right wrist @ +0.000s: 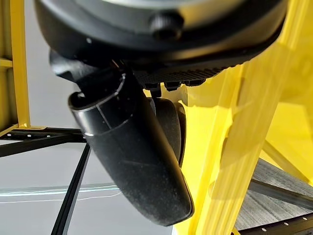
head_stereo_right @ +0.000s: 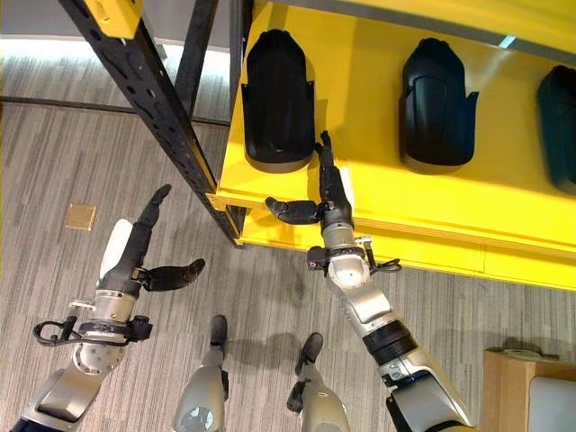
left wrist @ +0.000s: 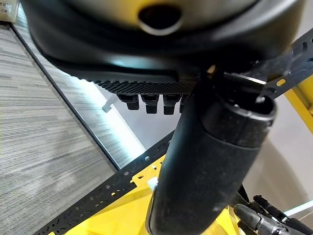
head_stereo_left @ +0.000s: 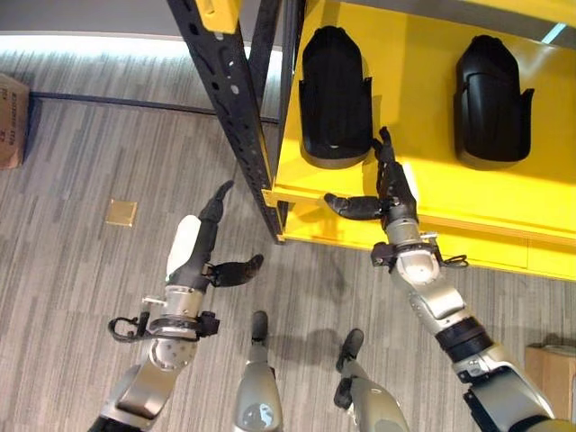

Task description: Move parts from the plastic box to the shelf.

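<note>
Yellow shelf (head_stereo_left: 504, 193) carries black parts (head_stereo_left: 335, 94) upright, spaced apart. Our right hand (head_stereo_left: 393, 193) at nearest part, fingers straight, empty. Left hand (head_stereo_left: 202, 247) relaxed, empty, over floor.

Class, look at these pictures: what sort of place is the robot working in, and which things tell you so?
Probably a warehouse or factory storeroom: a yellow shelf on a perforated black steel upright, identical black moulded parts lined up on it, and a cardboard box on the floor.

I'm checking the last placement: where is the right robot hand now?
In the left eye view the right robot hand is over the front edge of the yellow shelf, fingers straight, by the lower right corner of the leftmost black part.
</note>
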Robot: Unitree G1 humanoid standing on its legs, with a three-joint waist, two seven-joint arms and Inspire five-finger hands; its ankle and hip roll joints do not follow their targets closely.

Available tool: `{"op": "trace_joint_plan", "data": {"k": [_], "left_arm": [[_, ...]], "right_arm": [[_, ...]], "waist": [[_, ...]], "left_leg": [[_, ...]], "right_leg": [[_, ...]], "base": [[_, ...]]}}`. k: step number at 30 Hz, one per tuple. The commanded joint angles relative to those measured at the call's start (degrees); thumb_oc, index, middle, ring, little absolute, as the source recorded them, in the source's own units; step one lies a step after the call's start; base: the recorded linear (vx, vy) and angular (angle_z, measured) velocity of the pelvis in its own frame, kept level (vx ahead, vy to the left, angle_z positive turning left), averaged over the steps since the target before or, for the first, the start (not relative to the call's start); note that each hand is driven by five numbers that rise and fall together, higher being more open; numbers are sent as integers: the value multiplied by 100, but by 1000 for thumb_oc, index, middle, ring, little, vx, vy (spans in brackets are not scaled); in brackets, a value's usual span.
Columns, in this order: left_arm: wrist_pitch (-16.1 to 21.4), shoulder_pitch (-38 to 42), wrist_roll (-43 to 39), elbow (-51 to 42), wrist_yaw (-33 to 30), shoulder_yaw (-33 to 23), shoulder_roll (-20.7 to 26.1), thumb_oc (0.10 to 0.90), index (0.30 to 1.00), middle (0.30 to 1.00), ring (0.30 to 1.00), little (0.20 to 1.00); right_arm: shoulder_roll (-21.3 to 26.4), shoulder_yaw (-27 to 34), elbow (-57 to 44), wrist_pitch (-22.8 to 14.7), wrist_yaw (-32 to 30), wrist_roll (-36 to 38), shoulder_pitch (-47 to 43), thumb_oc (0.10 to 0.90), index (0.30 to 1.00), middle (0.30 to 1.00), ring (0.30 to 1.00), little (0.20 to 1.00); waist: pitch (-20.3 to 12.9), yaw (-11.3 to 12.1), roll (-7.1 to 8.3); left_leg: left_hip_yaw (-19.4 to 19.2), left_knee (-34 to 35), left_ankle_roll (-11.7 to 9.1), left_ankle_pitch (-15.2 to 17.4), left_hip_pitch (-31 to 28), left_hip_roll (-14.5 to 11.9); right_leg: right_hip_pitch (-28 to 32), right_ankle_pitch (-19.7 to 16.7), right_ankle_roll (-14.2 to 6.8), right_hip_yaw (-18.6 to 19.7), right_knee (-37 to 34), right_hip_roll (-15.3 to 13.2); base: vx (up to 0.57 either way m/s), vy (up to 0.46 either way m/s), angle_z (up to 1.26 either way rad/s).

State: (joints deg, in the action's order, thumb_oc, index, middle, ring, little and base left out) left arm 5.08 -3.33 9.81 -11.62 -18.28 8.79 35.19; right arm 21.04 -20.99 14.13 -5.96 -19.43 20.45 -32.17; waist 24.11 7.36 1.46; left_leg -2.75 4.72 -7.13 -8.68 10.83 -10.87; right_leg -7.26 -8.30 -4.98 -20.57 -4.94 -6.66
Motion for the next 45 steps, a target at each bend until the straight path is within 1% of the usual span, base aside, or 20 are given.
{"op": "trace_joint_plan", "data": {"k": [1,18,21,26,38,39,41,45], "left_arm": [[372,-77,128,-939,-388,-407,437,900,1000,1000,1000,1000],[345,-150,132,-955,-471,-430,433,900,1000,1000,1000,1000],[338,-156,125,-946,-461,-432,433,900,1000,1000,1000,1000],[315,-185,133,-931,-432,-445,437,900,1000,1000,1000,1000],[318,-291,163,-822,-280,-444,440,900,1000,1000,1000,1000],[322,-320,200,-814,-217,-461,436,900,1000,1000,1000,1000],[328,-329,211,-815,-188,-444,428,900,1000,1000,1000,1000],[342,-373,290,-795,-119,-441,393,900,1000,1000,1000,1000]], "right_arm": [[-332,-206,-55,-388,137,90,-678,900,1000,1000,1000,1000],[-340,-111,-20,-407,27,99,-682,900,1000,1000,1000,1000],[-314,-78,-64,-390,2,62,-654,900,1000,1000,1000,1000],[-211,117,-356,-400,-144,-204,-470,900,1000,1000,1000,1000],[-47,592,-1178,-521,-126,-267,437,900,1000,1000,1000,1000],[19,789,-1396,-570,-95,-308,756,900,1000,1000,1000,1000],[54,844,-1496,-573,-81,-341,892,900,1000,1000,1000,1000],[165,1117,-1789,-623,-26,-413,1370,900,1000,1000,1000,1000]], "waist": [[-266,69,412],[-307,33,508],[-332,7,512],[-428,-62,510],[-755,-262,478],[-862,-361,467],[-910,-391,458],[-1054,-535,439]], "left_leg": [[100,-281,201,200,143,160],[35,-231,222,217,50,146],[27,-219,215,219,24,135],[1,-202,205,230,-64,113],[-98,-100,187,275,-421,54],[-129,-70,183,287,-523,35],[-149,-46,175,286,-579,20],[-222,-22,152,300,-717,-26]], "right_leg": [[25,345,-302,383,363,-415],[45,342,-296,454,337,-389],[57,349,-294,470,333,-379],[103,371,-289,492,341,-355],[313,458,-286,590,340,-285],[389,484,-289,620,334,-259],[432,494,-288,633,321,-245],[515,509,-286,695,286,-191]], "base": [[3,12,4],[0,0,0],[0,0,0],[0,0,0],[3,-1,-1],[23,-6,-14],[17,-2,-9],[8,-4,-15]]}}
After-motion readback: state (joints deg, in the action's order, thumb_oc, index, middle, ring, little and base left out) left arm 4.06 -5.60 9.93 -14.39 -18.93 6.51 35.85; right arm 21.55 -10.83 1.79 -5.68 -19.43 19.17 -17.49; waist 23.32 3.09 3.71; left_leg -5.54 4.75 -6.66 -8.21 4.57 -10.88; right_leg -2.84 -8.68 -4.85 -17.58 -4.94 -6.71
